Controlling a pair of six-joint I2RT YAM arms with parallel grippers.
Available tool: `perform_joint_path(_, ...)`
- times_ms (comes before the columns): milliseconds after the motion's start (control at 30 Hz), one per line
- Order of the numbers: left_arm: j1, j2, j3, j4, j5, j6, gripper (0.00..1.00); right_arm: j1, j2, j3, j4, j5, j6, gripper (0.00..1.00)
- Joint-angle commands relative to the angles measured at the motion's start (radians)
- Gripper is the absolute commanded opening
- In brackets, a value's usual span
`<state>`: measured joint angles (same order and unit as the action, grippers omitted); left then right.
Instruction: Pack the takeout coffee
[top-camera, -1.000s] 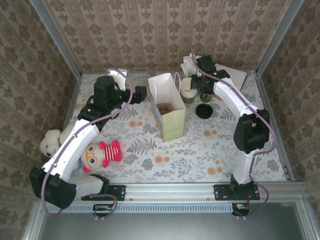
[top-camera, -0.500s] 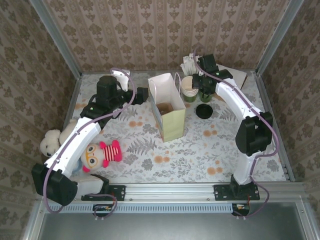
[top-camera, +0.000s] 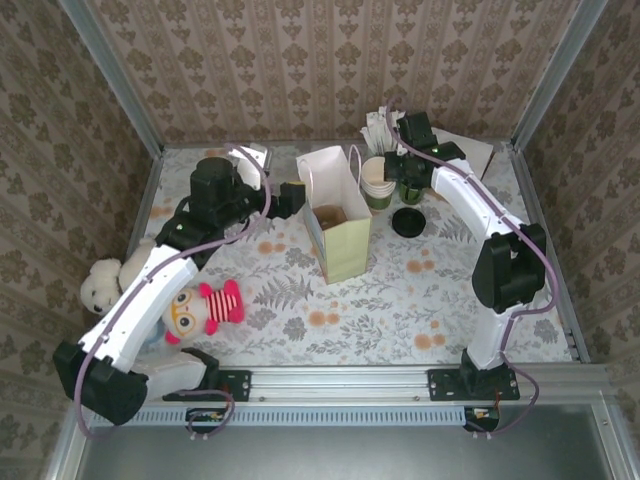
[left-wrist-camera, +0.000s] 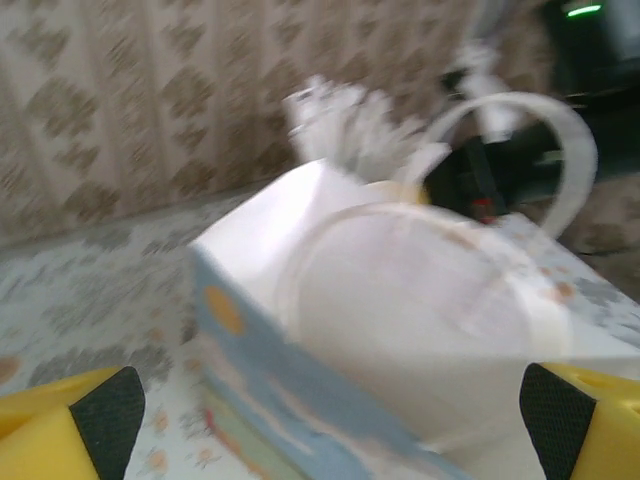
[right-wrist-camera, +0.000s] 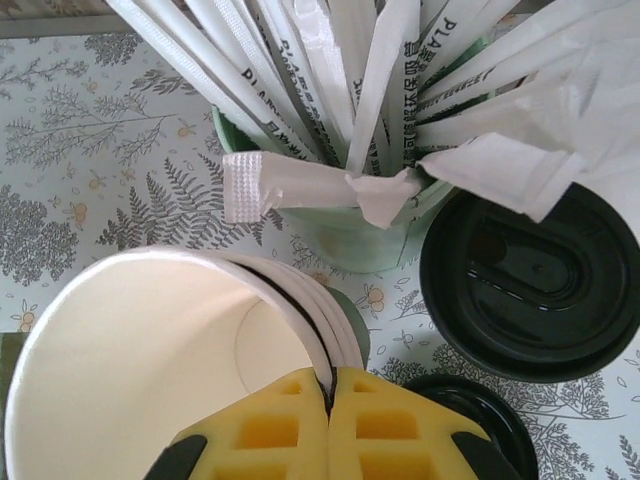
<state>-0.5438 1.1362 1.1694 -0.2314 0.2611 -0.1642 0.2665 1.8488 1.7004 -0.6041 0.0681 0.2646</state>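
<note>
In the right wrist view, the takeout coffee (right-wrist-camera: 530, 290), a green cup under a round black lid, stands just right of a stack of lidless cups (right-wrist-camera: 160, 370). My right gripper (right-wrist-camera: 330, 385) is shut, pinching the rim of the stack's top cup. From above, this gripper (top-camera: 398, 178) hangs at the back, right of the pale gift bag (top-camera: 340, 215). My left gripper (top-camera: 290, 198) is open against the bag's left side. In the left wrist view the blurred bag (left-wrist-camera: 400, 300) lies between its yellow fingertips (left-wrist-camera: 70, 420).
A green cup of paper-wrapped sticks (right-wrist-camera: 370, 220) stands behind the stack. A loose black lid (top-camera: 408, 221) lies on the floral table in front of the cups. A white plush bear (top-camera: 100, 285) and a pink doll (top-camera: 200, 305) lie at the left.
My left gripper has shifted a little to the right, closer to the bag. My right gripper has stayed shut at the cup stack, hardly moving.
</note>
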Motion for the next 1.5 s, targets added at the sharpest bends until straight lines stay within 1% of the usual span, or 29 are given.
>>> perform_joint_path(0,-0.145,-0.064,0.063,-0.034,0.138,0.148,1.0,-0.001,-0.082,-0.089,0.132,-0.028,0.0,0.0)
perform_joint_path(33,-0.212,-0.047,0.101,-0.082,0.149,0.193,1.0,-0.001,-0.028,0.013,-0.018,-0.015,-0.02,0.0)
perform_joint_path(67,-0.26,-0.025,0.133,-0.127,0.16,0.222,1.0,-0.003,0.02,0.083,-0.107,0.014,-0.023,0.0)
perform_joint_path(100,-0.312,0.012,0.168,-0.162,0.179,0.251,1.0,-0.001,0.017,0.059,-0.077,0.02,-0.011,0.0)
perform_joint_path(167,-0.388,0.092,0.22,-0.185,0.222,0.294,1.0,-0.003,-0.053,-0.083,0.133,-0.057,0.01,0.0)
perform_joint_path(200,-0.418,0.136,0.245,-0.182,0.247,0.308,1.0,-0.002,-0.037,-0.041,0.087,-0.057,0.006,0.0)
perform_joint_path(233,-0.444,0.193,0.277,-0.189,0.255,0.323,1.0,-0.004,-0.008,0.024,-0.009,-0.021,0.008,0.0)
perform_joint_path(267,-0.459,0.236,0.298,-0.186,0.259,0.329,1.0,-0.003,-0.015,0.008,0.009,-0.003,0.019,0.0)
perform_joint_path(300,-0.474,0.282,0.31,-0.165,0.272,0.328,1.0,-0.006,-0.057,-0.077,0.135,-0.017,0.032,0.0)
perform_joint_path(333,-0.487,0.326,0.32,-0.147,0.286,0.328,1.0,-0.005,-0.079,-0.116,0.198,-0.043,0.02,0.0)
perform_joint_path(400,-0.495,0.402,0.334,-0.129,0.282,0.325,1.0,-0.01,0.011,0.053,-0.041,-0.018,-0.009,0.0)
perform_joint_path(433,-0.498,0.437,0.341,-0.123,0.276,0.32,1.0,-0.015,0.022,0.06,-0.051,-0.01,0.006,0.0)
perform_joint_path(500,-0.503,0.487,0.336,-0.098,0.262,0.314,1.0,-0.015,-0.055,-0.084,0.152,-0.069,0.035,0.0)
perform_joint_path(533,-0.508,0.507,0.327,-0.084,0.249,0.317,1.0,-0.014,-0.052,-0.063,0.128,-0.081,0.027,0.0)
perform_joint_path(567,-0.515,0.523,0.312,-0.064,0.222,0.318,1.0,-0.015,-0.017,0.016,0.015,-0.052,0.018,0.0)
perform_joint_path(600,-0.52,0.536,0.297,-0.042,0.189,0.318,1.0,-0.017,-0.003,0.041,-0.024,-0.022,0.022,0.0)
perform_joint_path(633,-0.524,0.552,0.275,-0.011,0.144,0.313,1.0,-0.02,-0.025,-0.005,0.034,-0.024,0.029,0.0)
perform_joint_path(667,-0.525,0.564,0.245,0.031,0.088,0.301,1.0,-0.02,-0.052,-0.06,0.119,-0.051,0.027,0.0)
perform_joint_path(700,-0.521,0.576,0.217,0.072,0.037,0.284,1.0,-0.02,-0.05,-0.046,0.106,-0.06,0.014,0.0)
perform_joint_path(733,-0.511,0.586,0.188,0.111,-0.008,0.269,1.0,-0.021,-0.015,0.023,0.005,-0.037,0.001,0.0)
perform_joint_path(767,-0.497,0.595,0.168,0.13,-0.045,0.252,1.0,-0.026,0.01,0.063,-0.053,-0.012,0.002,0.0)
perform_joint_path(867,-0.448,0.608,0.109,0.176,-0.122,0.209,1.0,-0.034,-0.033,-0.028,0.061,-0.069,0.025,0.0)
perform_joint_path(933,-0.406,0.604,0.06,0.199,-0.171,0.189,1.0,-0.034,-0.011,0.012,-0.004,-0.059,0.02,0.0)
perform_joint_path(1033,-0.345,0.584,-0.007,0.225,-0.228,0.185,1.0,-0.037,-0.008,0.0,-0.004,-0.07,0.018,0.0)
perform_joint_path(1133,-0.275,0.569,-0.041,0.232,-0.241,0.18,1.0,-0.037,-0.002,0.01,-0.017,-0.097,0.029,0.0)
perform_joint_path(1233,-0.237,0.565,-0.043,0.302,-0.161,0.153,1.0,-0.037,0.009,0.021,-0.023,-0.119,0.047,0.0)
perform_joint_path(1300,-0.242,0.593,-0.034,0.424,-0.121,0.136,1.0,-0.038,0.02,0.039,-0.04,-0.119,0.055,0.0)
perform_joint_path(1367,-0.244,0.653,-0.022,0.586,-0.113,0.107,1.0,-0.035,0.031,0.051,-0.055,-0.119,0.06,0.0)
perform_joint_path(1467,-0.246,0.773,-0.045,0.95,-0.139,0.154,1.0,-0.036,0.041,0.057,-0.076,-0.126,0.067,0.0)
